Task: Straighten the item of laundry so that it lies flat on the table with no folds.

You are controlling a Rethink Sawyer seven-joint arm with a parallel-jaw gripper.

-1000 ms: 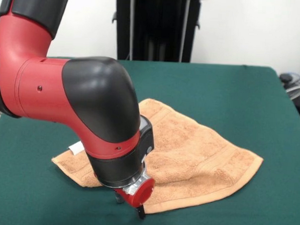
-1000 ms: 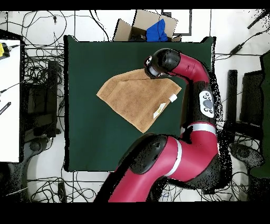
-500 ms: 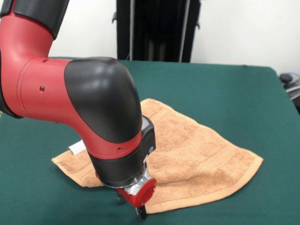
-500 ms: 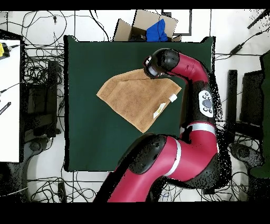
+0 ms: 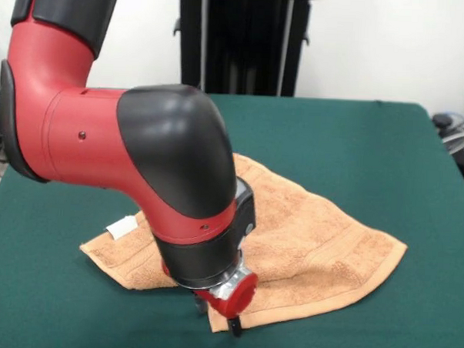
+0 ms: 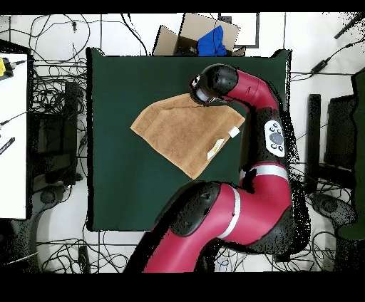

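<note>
The item of laundry (image 5: 306, 231), an orange-tan towel, lies near the middle of the green table (image 5: 357, 141). It is not quite flat: a ridge runs across its near half, and its left part looks doubled over. A white label (image 5: 122, 228) sticks out at its left edge. My gripper (image 5: 220, 320) is down at table level at the towel's near corner, its two dark fingertips (image 5: 235, 328) apart, holding nothing. From overhead the towel (image 6: 182, 132) shows as a diamond with the label (image 6: 233, 132) at its right, and the arm's wrist (image 6: 208, 84) hides the gripper.
A cardboard box (image 6: 203, 35) holding something blue stands beyond the table's top edge in the overhead view. Cables cover the floor all round. A white desk (image 6: 13, 135) is at the left. My bulky arm (image 5: 140, 154) hangs over the towel's left half.
My arm and gripper have slid a little to the right along the towel's near edge in the front view. The towel has not moved.
</note>
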